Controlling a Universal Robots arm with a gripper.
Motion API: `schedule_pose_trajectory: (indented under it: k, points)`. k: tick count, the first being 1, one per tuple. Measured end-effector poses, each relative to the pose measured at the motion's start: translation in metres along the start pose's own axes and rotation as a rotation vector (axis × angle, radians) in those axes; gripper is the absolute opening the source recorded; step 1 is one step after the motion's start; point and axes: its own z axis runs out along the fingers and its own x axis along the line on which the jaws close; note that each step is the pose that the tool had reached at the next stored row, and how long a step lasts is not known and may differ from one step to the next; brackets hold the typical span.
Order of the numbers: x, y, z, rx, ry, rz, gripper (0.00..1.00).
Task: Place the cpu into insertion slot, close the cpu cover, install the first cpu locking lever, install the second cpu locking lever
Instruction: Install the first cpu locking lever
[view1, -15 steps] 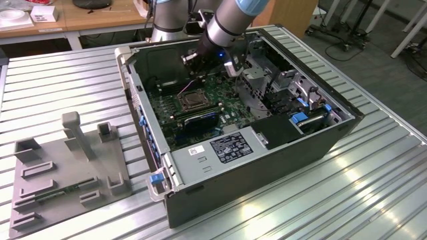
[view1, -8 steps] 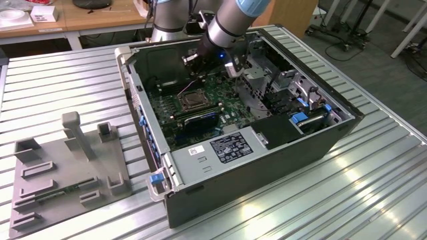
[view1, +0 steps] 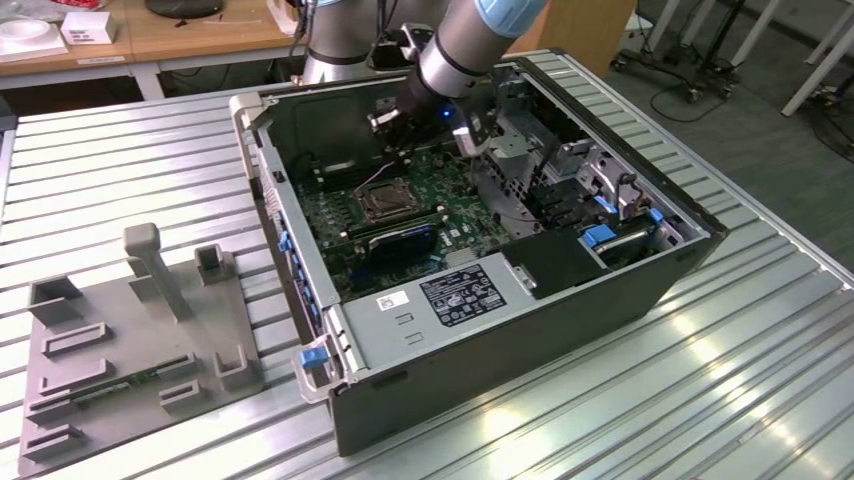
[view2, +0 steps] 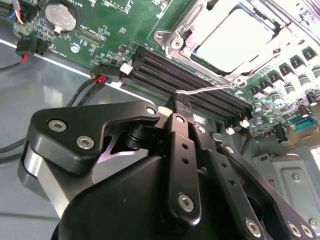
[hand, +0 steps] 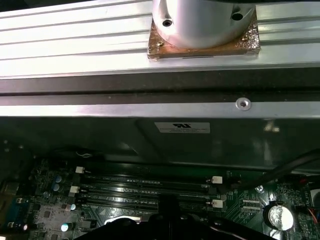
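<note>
Now, your gripper (view2: 177, 106) has its fingers drawn together with nothing visibly between them, and in the exterior view the cpu (view1: 383, 203), seated under the closed cpu cover (view2: 172, 42), lies at six o'clock from them.

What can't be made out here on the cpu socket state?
- Second wrist view: the cpu cover and the cpu are cut off by the picture's edge.
- Second wrist view: the locking lever runs up to the gripper; gripped or not, cannot tell.
- Exterior view: the insertion slot is too small to judge latching.
</note>
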Motion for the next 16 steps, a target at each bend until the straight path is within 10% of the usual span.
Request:
schedule_pose_trajectory:
  k: [16]
  points:
    - [-0.0033,-0.0026,0.0046,0.0016,0.0011,-0.002,0.11]
